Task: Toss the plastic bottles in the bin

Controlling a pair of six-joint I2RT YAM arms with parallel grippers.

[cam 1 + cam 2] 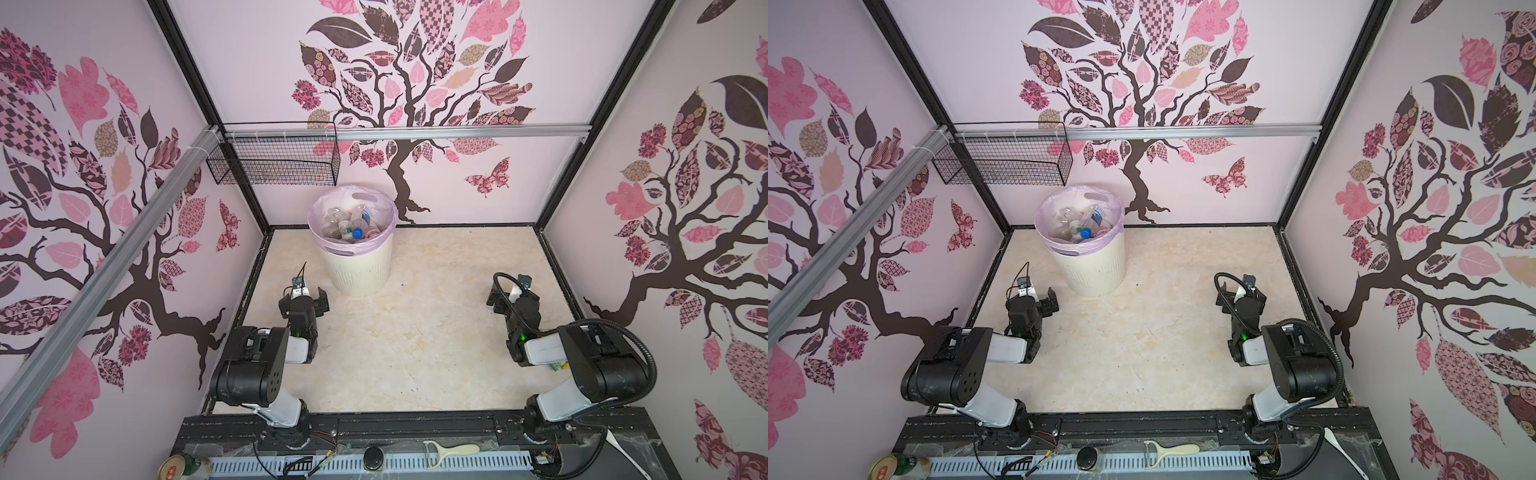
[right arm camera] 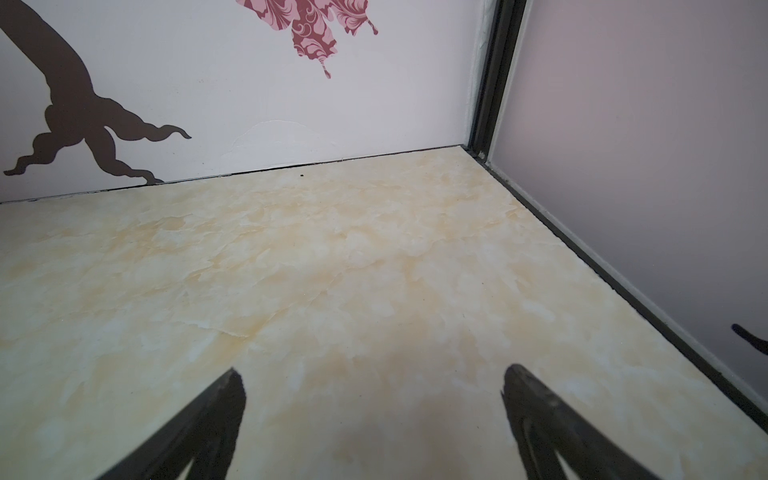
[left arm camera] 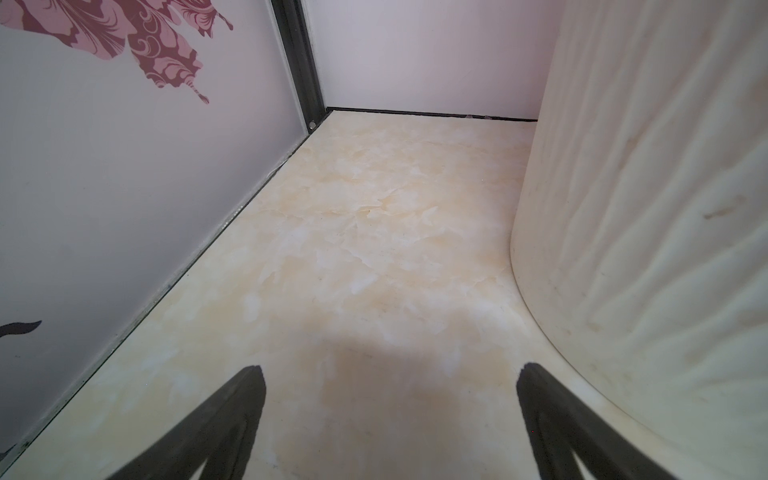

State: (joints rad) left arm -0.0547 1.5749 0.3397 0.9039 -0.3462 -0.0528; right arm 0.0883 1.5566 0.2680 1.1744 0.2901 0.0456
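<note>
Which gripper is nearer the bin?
The left gripper, open and empty right beside the ribbed bin. The right gripper, also open, sits far off on the other side.

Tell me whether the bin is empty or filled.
Not empty: the round cream-white ribbed plastic bin holds a heap of small clear plastic bottles.

Wide open across the middle of the counter (image 1: 415, 340), bare from side to side. Tall bin (image 1: 361, 270) planted back left, just beside the left end effector (image 3: 392, 372), walling off its right. Wire basket (image 1: 274, 162) hanging off the back rail (image 1: 415, 134), up and left of the bin's mouth. Clear run ahead of the right end effector (image 2: 374, 372) to the back wall (image 2: 249, 104), side wall (image 2: 644, 166) close on its right.
</note>
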